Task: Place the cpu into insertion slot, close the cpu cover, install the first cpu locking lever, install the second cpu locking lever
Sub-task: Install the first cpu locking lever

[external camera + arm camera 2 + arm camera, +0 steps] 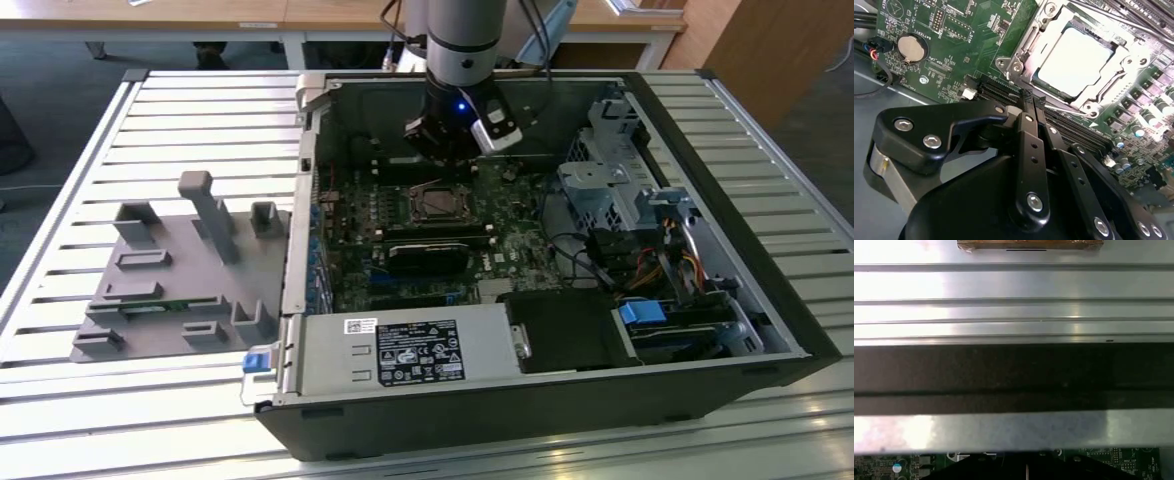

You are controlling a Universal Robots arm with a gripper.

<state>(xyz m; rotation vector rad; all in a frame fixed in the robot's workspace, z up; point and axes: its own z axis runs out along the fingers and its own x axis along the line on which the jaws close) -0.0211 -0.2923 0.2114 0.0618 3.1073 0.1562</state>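
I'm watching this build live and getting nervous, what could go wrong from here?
The chip already sits in the socket under its metal frame. The nearly closed fingers hover right at the frame's edge, so a slip might scrape the green board. They are also close to the long black slots, which a sideways push could knock.

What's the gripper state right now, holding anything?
Gripper: nearly shut, fingertips slightly apart, most likely with something thin between them, beside the cpu cover, which lies closed over the cpu.
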